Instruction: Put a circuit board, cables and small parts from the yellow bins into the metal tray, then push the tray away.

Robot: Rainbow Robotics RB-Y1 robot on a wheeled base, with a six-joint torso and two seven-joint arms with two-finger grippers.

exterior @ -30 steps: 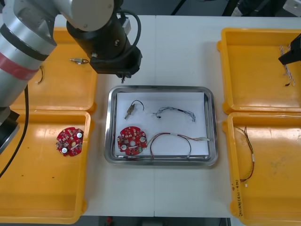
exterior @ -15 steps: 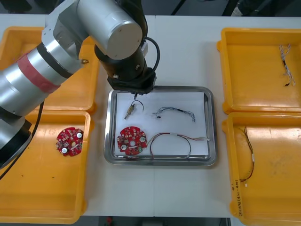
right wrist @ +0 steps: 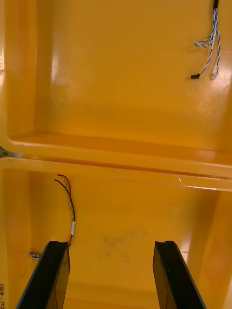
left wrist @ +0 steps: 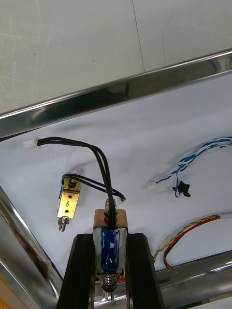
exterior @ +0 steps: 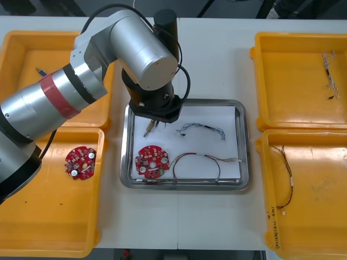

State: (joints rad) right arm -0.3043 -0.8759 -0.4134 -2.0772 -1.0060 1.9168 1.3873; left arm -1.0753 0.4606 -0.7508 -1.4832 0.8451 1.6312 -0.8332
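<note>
table (exterior: 211,59): light, matte | seam (exterior: 178,216): thin line running near-to-far down the middle | floor (exterior: 233,8): dark, beyond far edge

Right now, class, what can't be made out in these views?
Front view: the left arm hides the metal tray's far-left corner.
Left wrist view: the left gripper's fingers hide the held small metal part's sides.
Right wrist view: the blue and white cable is cut by the edge.
</note>
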